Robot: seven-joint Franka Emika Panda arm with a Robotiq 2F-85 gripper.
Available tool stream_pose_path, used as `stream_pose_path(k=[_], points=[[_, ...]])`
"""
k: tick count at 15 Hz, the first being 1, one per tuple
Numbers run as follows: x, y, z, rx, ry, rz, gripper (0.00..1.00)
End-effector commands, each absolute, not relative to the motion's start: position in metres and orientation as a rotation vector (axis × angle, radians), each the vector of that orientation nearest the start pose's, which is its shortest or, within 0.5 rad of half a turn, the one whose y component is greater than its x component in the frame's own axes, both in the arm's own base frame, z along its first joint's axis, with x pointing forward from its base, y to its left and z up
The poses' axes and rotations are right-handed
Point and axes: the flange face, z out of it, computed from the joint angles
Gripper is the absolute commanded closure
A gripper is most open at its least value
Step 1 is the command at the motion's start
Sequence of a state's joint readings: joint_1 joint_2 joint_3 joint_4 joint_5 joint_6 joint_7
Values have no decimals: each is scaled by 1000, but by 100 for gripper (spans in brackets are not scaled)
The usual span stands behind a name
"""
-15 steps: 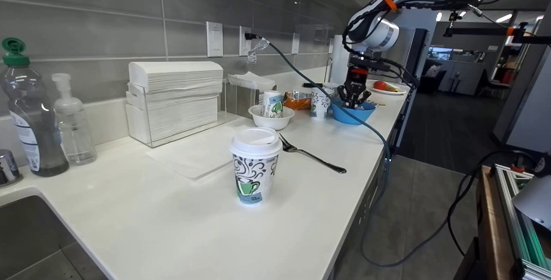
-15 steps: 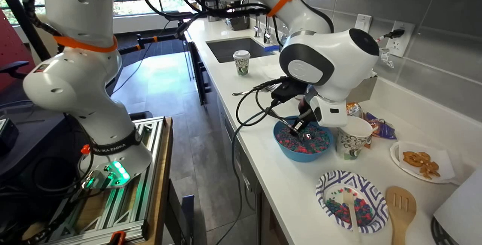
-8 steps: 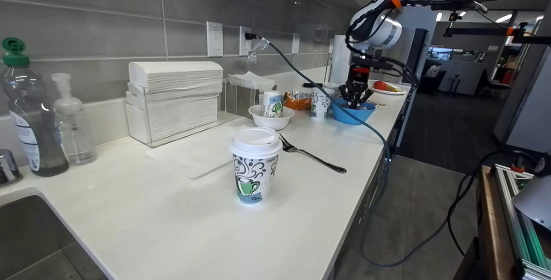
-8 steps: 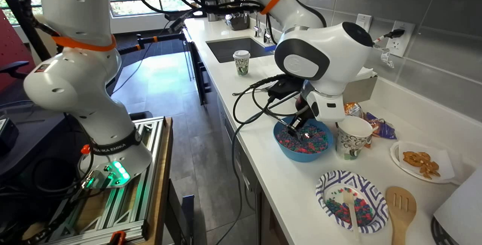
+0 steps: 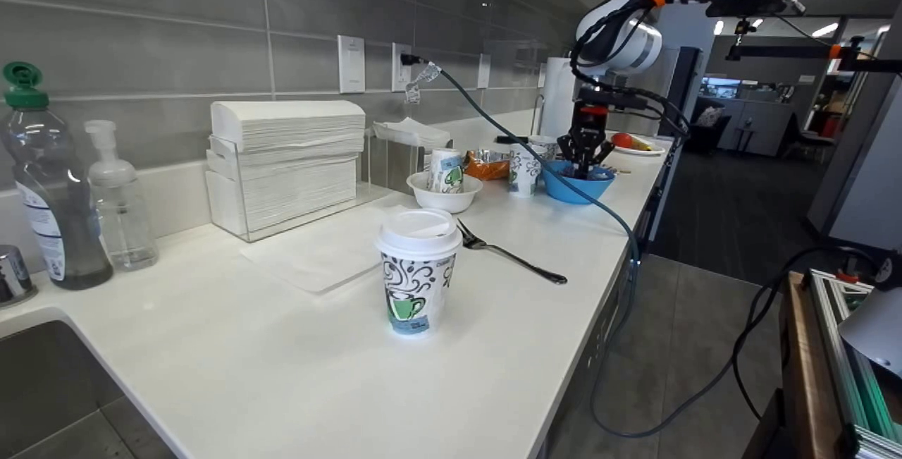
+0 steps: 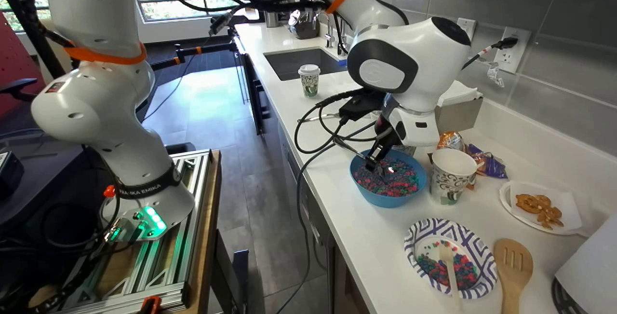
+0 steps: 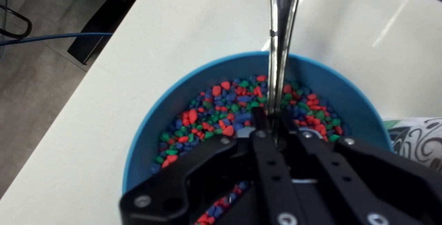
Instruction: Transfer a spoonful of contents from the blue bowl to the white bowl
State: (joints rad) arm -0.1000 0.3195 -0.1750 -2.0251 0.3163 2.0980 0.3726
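One desk [image 5: 303, 388], one blue bowl [image 6: 388, 200], one white bowl [image 5: 440, 201], one fork [image 5: 523, 261], one spoon [image 7: 273, 69].
The blue bowl lies beneath the gripper [image 7: 274, 116], apart from the white bowl, which holds one cup [image 5: 446, 171]; the gripper pinches the spoon over the blue bowl's coloured bits [image 7: 221, 116].

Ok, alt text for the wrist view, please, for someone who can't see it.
Black claw grips a metal spoon by its handle, over red, green and blue pebble-like bits in a blue bowl. The bowl stands on a white countertop; part of a swirl-patterned paper cup shows at the right edge.
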Motion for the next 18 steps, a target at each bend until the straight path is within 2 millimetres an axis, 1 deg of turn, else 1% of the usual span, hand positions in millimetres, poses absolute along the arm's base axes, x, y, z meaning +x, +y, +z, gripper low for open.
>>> stream_pose_path(k=[1, 7, 10, 14, 18], points=[[548, -132, 287, -2721, 1192, 318, 97], [546, -127, 297, -2749, 1162, 301, 97], [541, -125, 300, -2751, 1164, 317, 97], [534, -127, 308, -2747, 1176, 311, 97], [529, -132, 321, -2737, 1190, 301, 97]])
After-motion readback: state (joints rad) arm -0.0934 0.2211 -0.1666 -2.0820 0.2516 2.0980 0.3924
